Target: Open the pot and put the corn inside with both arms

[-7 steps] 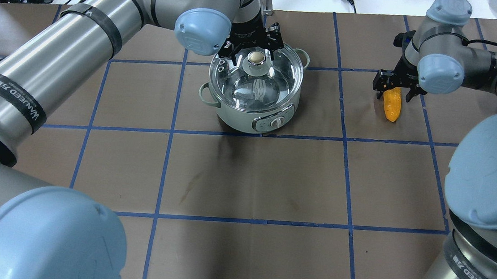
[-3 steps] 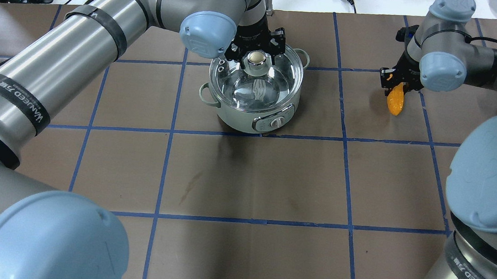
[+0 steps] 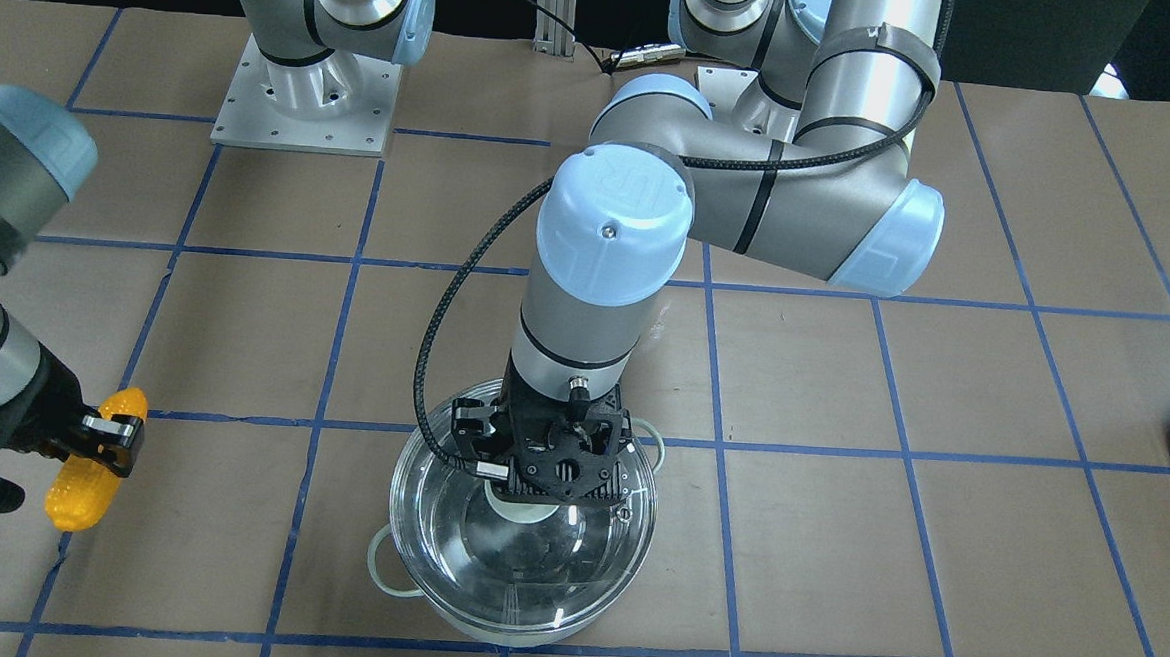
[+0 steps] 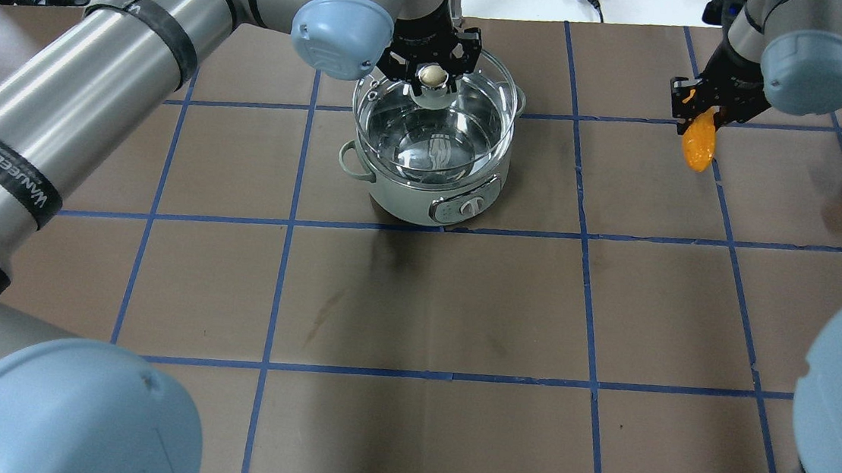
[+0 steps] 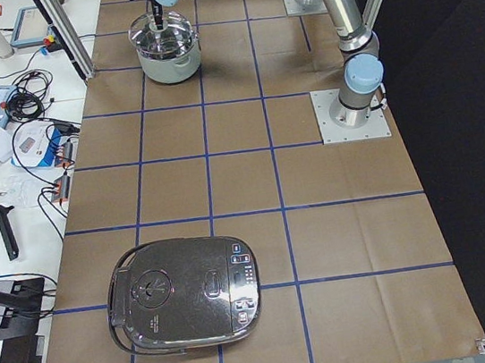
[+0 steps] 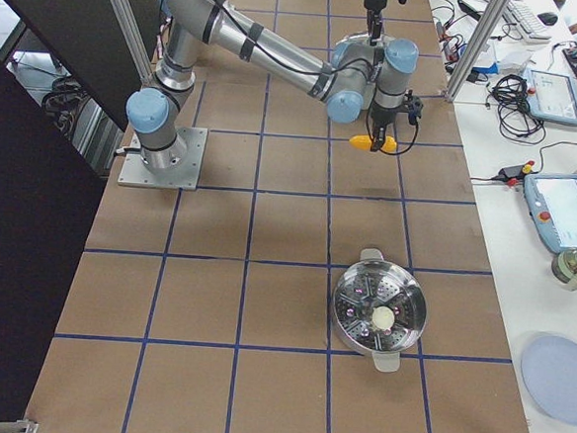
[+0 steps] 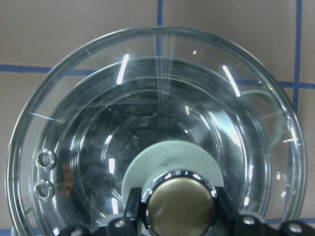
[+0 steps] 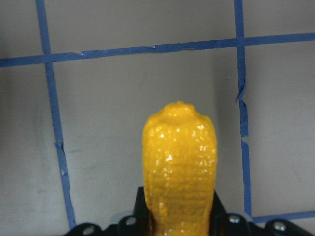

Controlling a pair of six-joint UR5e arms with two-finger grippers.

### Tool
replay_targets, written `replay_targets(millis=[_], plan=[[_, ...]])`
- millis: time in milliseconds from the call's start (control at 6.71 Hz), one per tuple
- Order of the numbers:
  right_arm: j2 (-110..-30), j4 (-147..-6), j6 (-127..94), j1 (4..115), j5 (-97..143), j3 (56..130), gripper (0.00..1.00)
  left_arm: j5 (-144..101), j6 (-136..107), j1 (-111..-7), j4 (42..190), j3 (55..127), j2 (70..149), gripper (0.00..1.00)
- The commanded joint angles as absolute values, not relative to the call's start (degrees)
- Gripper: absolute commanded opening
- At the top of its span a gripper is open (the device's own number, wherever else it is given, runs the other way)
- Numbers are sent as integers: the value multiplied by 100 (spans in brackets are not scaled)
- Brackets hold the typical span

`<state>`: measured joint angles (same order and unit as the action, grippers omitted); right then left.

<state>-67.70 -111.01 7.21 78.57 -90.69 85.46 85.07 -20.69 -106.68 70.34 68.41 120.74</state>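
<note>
Corn look: the corn is showing as a small yellow-orange cob, its bumpy kernels glinting and its body tapering to a rounded tip.
Corn axis: its long axis is running about level, with the middle in the claw and the tapered tip pointing toward the robot. The exact tilt is hard to tell.
Corn place: it is hanging above the counter, well to the robot's right of the pot.
Right claw: the right claw is pinching the cob around its middle, with 2 fingers closed against its sides.
Pot: the pot is sitting on the counter's far middle. It has a shiny steel bowl, pale mint-green shell and loop handles, and a control panel facing the robot.
Lid: the glass lid is hanging just above the pot's rim, slightly offset from it.
Left claw: the left claw is clamping the lid's metal-topped knob from above.
Counter: brown paper is covering it, and blue tape is marking it into squares.
Counter ends: a rice cooker is sitting at the robot's left end and a perforated steel steamer pan at its right end.
</note>
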Motion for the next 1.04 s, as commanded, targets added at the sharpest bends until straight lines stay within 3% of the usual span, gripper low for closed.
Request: replay_targets(millis=[0, 149, 447, 894], plan=[[-6970, -10724, 616, 8363, -8766, 8168, 21, 8508, -1578, -10129, 7477, 6802, 11771, 9], [-6813, -10523, 293, 8863, -8563, 7782, 16, 8543, -486, -9455, 8002, 6872, 11560, 9], [-6139, -10617, -225, 9900, -8640, 7245, 15, 8586, 1021, -8267, 8384, 7091, 11426, 9], [-5284, -11360, -1053, 10748, -8711, 6829, 14, 8824, 1881, -7569, 6926, 8326, 11732, 7]])
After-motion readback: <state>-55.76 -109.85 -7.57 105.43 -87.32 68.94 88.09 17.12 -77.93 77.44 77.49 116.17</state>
